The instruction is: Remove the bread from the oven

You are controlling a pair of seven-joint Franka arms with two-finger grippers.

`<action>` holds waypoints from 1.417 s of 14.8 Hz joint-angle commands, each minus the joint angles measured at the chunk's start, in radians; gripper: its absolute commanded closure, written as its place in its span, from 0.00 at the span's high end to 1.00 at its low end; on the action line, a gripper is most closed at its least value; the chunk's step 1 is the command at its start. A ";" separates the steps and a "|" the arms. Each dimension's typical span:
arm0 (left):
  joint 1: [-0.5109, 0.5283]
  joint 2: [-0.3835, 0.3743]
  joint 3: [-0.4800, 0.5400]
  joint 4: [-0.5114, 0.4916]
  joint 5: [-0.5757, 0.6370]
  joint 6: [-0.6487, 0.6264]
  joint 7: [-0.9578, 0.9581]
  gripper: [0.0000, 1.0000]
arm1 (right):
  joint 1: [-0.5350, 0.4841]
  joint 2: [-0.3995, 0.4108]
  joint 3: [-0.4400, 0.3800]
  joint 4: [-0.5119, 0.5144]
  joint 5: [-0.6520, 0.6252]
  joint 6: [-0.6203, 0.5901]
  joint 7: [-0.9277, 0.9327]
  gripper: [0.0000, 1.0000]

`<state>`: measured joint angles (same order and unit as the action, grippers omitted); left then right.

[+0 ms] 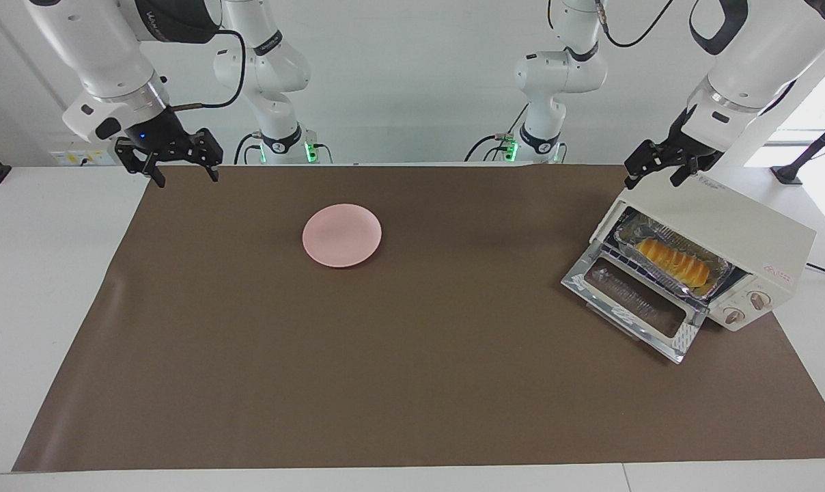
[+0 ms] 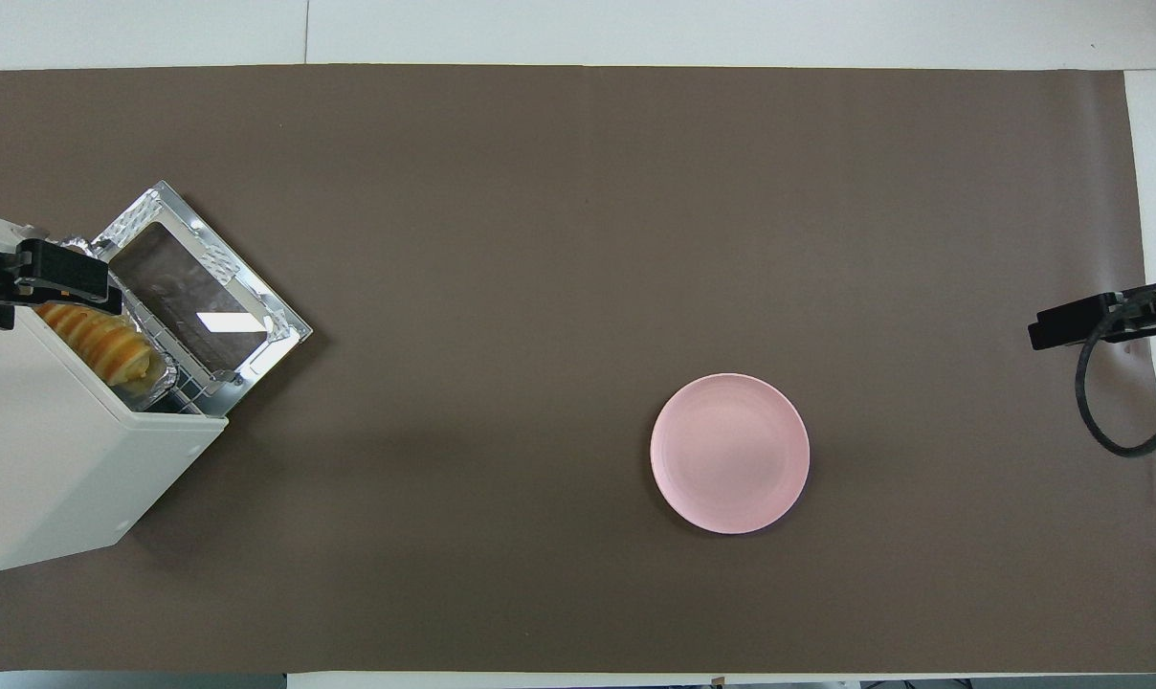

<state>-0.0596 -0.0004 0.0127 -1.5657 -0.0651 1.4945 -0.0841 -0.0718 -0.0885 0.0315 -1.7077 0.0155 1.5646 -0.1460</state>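
Jaws on the left gripper [image 1: 660, 172] stand apart, empty, raised over the oven [image 1: 740, 236] top at its edge nearer the door. Bread [image 1: 673, 262] lies below it, inside the oven on the foil tray [image 1: 627, 236], door [image 1: 634, 304] dropped open. Loaf's long axis runs parallel to the door opening. Right gripper [image 1: 178, 162] waits, jaws also apart and empty, at the right arm's end of the bench [image 1: 412, 424]. Pink plate [image 1: 342, 235] sits between. Left arm is clearly the nearer one.

Table [image 1: 57, 287]: brown mat [image 1: 412, 383]; oven [image 1: 740, 232], plate [image 1: 342, 235] on mat.
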 commanded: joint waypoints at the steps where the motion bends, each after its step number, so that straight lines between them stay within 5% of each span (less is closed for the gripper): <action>1: 0.003 -0.029 0.000 -0.036 0.019 0.021 0.012 1.00 | -0.008 -0.011 0.004 -0.012 0.011 -0.003 0.013 1.00; 7: 0.007 -0.027 0.001 -0.042 0.018 0.082 -0.032 1.00 | -0.008 -0.011 0.002 -0.012 0.011 -0.003 0.013 1.00; 9: 0.007 -0.006 0.001 -0.024 0.013 0.079 -0.191 1.00 | -0.008 -0.011 0.002 -0.012 0.011 -0.003 0.013 1.00; 13: 0.015 0.057 0.003 -0.017 0.048 0.131 -0.376 1.00 | -0.008 -0.011 0.002 -0.012 0.011 -0.003 0.013 1.00; 18: -0.052 0.226 0.000 0.009 0.215 0.151 -0.689 1.00 | -0.008 -0.011 0.004 -0.012 0.011 -0.003 0.013 1.00; 21: -0.037 0.244 0.003 -0.055 0.229 0.252 -0.766 1.00 | -0.008 -0.011 0.002 -0.012 0.011 -0.003 0.013 1.00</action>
<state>-0.1017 0.2446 0.0051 -1.5800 0.1359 1.6950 -0.8049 -0.0718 -0.0885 0.0315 -1.7077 0.0155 1.5646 -0.1460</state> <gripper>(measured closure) 0.000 0.000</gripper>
